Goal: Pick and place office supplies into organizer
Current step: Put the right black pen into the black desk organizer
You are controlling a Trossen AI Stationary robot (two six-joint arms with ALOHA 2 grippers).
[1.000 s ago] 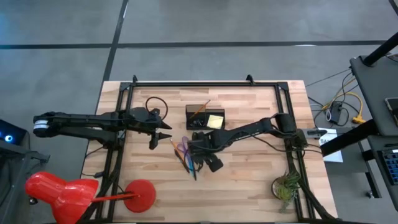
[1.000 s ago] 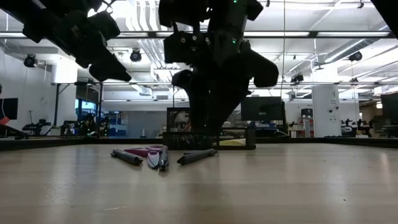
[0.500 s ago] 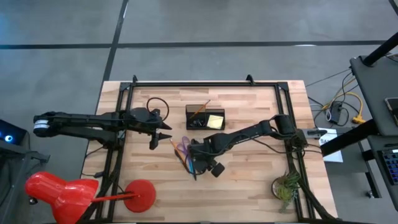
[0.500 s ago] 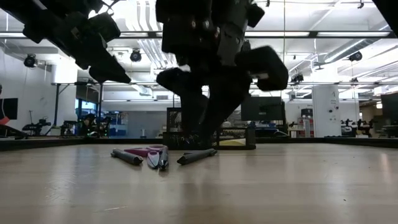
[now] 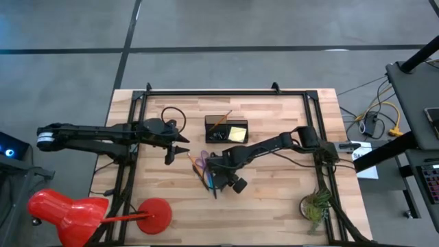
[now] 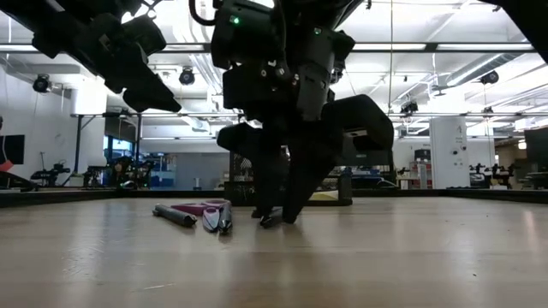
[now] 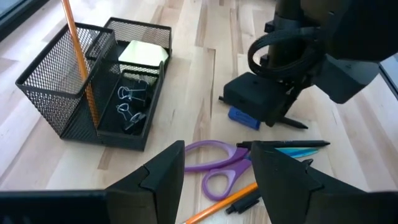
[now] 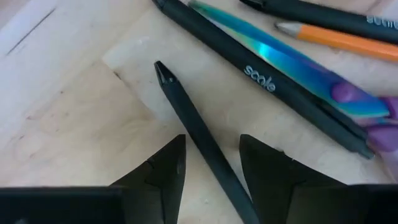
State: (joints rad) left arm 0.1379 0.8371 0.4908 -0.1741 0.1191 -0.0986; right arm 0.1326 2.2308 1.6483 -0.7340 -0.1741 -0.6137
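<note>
The black mesh organizer (image 5: 226,129) stands at the table's middle far side, holding an orange pencil (image 7: 78,56), a yellow sticky-note pad (image 7: 144,51) and small clips (image 7: 127,102). Purple-handled scissors (image 5: 202,163), another orange pencil (image 8: 348,38) and several pens lie in a loose bunch near it. My right gripper (image 8: 211,168) is open and down at the table, its fingers standing on either side of a dark pen (image 8: 186,115) without visibly touching it. My left gripper (image 7: 217,180) is open and hovers left of the bunch (image 5: 180,148).
A red lamp-like object (image 5: 68,209) sits at the near left corner and a small plant (image 5: 315,206) at the near right. A dark cable loop (image 5: 171,113) lies left of the organizer. Black frame rails (image 5: 206,90) border the table. Bare wood spreads near the bunch.
My right gripper has come down over the bunch of pens, shifting slightly toward the near edge, until its fingertips stand at the table on either side of the dark pen.
</note>
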